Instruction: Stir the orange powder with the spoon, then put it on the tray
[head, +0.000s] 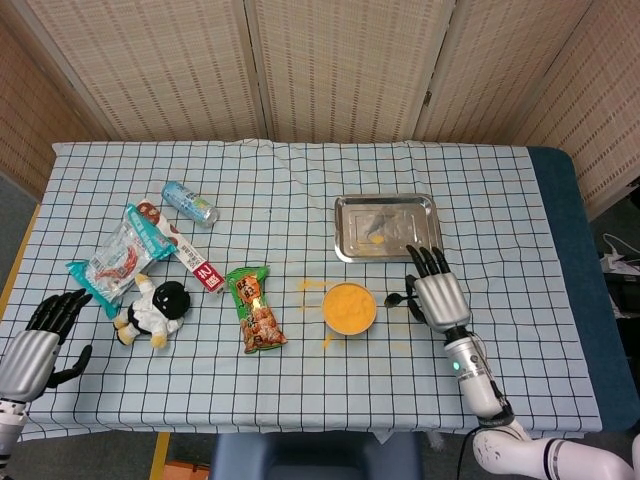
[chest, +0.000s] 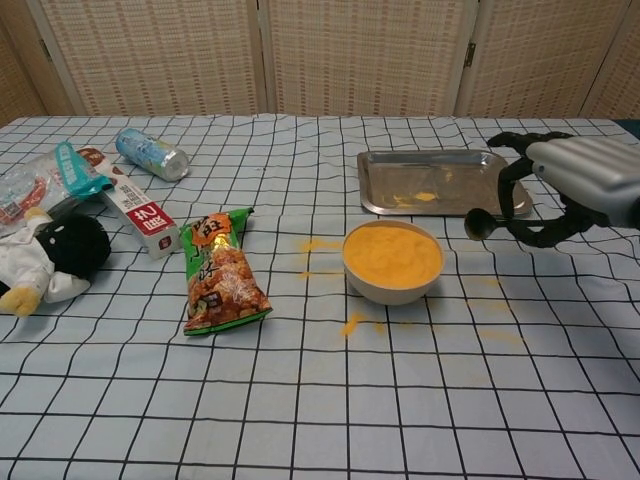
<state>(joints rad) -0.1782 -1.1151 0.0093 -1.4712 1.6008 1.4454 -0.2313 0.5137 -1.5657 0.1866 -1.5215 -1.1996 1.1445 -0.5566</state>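
Currently the right hand (chest: 575, 190) holds the spoon (chest: 478, 222) lifted off the bench (head: 300, 390), fingers curled around the handle, spoon bowl pointing left toward the bowl of orange powder (chest: 392, 260). Spoon tip sits just to the right of the bowl's rim, above the cloth, not in the powder. From the head view the right hand (head: 437, 295) is to the right of the bowl of orange powder (head: 349, 307), near the metal tray's lower right corner, spoon (head: 394, 298) sticking out to its left. Tray has a small smear of orange powder in it; more spilled powder on the cloth beside the bowl. Left hand (head: 40, 340) is held above the near left edge of the bench, fingers spread, holding nothing. Snack bag (chest: 218, 272), plush toy (head: 153, 311), boxed tube (chest: 138, 214), can (chest: 151, 153) and clear packet (head: 120, 252) lie close together on the left side.
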